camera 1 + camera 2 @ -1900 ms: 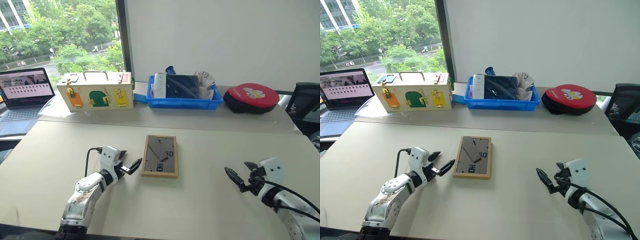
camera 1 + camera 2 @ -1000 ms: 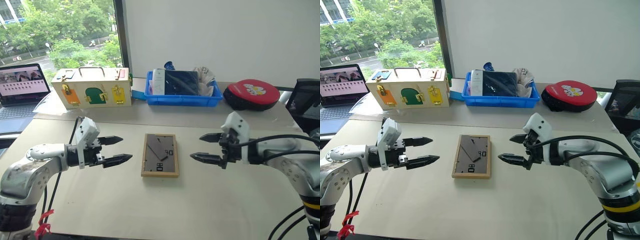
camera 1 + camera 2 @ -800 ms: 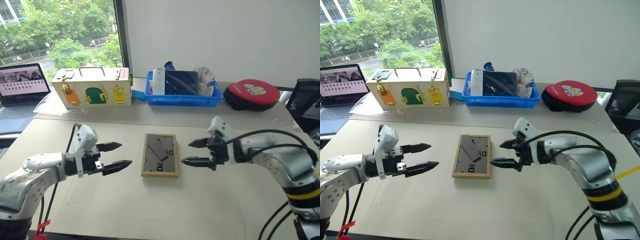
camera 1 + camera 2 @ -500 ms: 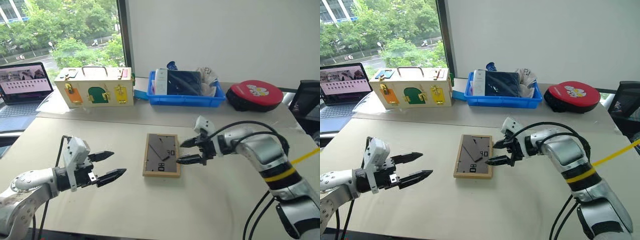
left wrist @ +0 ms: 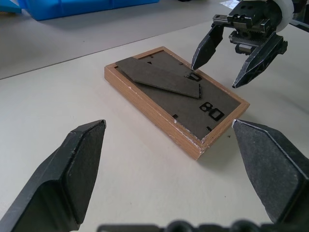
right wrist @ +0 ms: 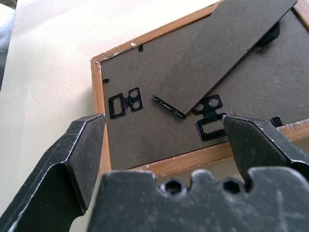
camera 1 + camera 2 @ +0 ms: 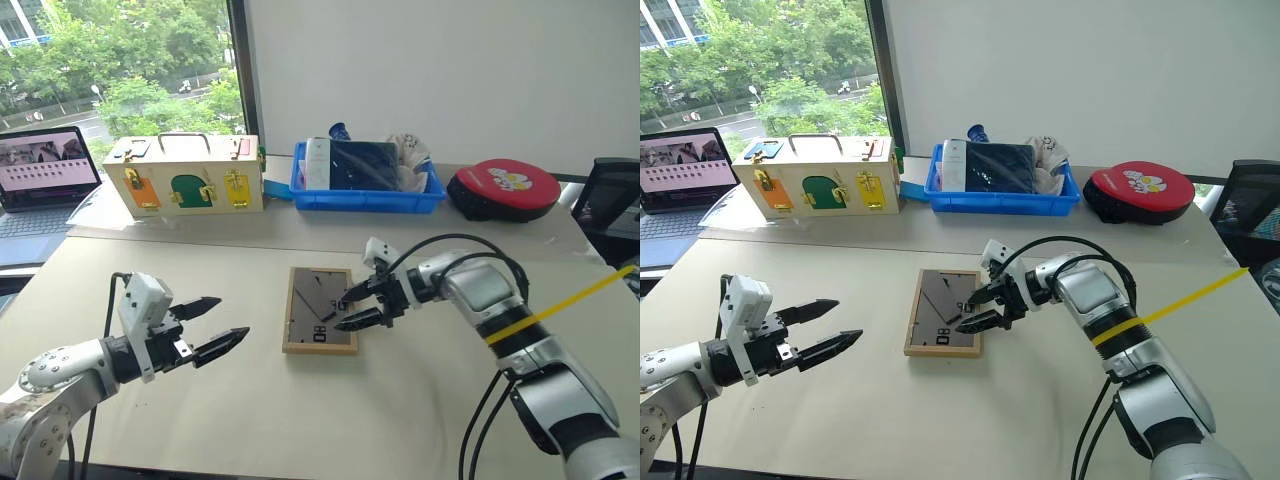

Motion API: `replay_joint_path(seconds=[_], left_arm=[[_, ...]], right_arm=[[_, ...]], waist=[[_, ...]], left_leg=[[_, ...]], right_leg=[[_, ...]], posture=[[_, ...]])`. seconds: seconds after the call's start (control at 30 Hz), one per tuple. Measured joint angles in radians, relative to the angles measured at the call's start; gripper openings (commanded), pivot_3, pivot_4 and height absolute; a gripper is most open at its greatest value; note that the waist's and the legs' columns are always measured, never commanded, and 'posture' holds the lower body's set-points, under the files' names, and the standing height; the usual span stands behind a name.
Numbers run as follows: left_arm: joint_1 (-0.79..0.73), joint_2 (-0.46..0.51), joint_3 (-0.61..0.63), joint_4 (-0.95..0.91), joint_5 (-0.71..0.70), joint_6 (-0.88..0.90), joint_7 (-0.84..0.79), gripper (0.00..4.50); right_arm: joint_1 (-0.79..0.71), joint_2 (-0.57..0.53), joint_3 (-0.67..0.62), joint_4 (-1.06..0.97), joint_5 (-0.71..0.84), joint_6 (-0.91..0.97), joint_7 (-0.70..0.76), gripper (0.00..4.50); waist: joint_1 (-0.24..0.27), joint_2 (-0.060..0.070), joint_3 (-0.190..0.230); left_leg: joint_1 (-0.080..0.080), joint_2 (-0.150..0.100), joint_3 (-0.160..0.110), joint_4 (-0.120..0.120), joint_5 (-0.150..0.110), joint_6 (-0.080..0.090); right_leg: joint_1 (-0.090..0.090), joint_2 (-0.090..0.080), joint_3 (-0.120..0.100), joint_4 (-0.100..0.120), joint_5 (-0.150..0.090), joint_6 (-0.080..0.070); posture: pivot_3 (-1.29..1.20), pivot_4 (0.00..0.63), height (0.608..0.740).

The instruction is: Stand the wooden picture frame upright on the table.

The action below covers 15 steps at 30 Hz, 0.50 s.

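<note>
The wooden picture frame (image 7: 320,323) lies flat, back side up, in the middle of the counter (image 7: 420,400). The right claw (image 7: 355,307) is spread wide over its right edge. The left claw (image 7: 218,322) is spread wide too, well off to the frame's left.

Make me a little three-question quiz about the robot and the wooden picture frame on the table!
1. True or false: the wooden picture frame lies flat on the table, grey back up.
2. Which gripper hovers over the frame's edge: A) left gripper B) right gripper?
3. Fill in: both grippers' jaws are ____.

Key: 1 true; 2 B; 3 open.
</note>
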Motion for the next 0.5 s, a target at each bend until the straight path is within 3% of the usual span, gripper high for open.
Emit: replay_joint_path(seconds=[0.23,0.5], left_arm=[[0.002,0.000,-0.002,-0.001,0.000,-0.001,0.018,4.50],[0.008,0.001,0.001,-0.001,-0.001,-0.001,0.019,4.50]], right_arm=[[-0.118,0.161,-0.006,0.268,-0.086,-0.150,-0.019,4.49],[-0.141,0.183,-0.036,0.358,-0.133,-0.231,0.001,4.49]], waist=[[-0.013,0.000,0.000],[-0.017,0.000,0.000]], left_leg=[[0.003,0.000,0.000,0.000,0.001,-0.002],[0.005,0.000,0.000,0.000,0.001,-0.002]], right_leg=[[0.000,0.000,0.000,0.005,0.000,0.000],[0.001,0.000,0.000,0.007,0.000,0.000]], posture=[[0.00,0.150,0.740],[0.00,0.150,0.740]])
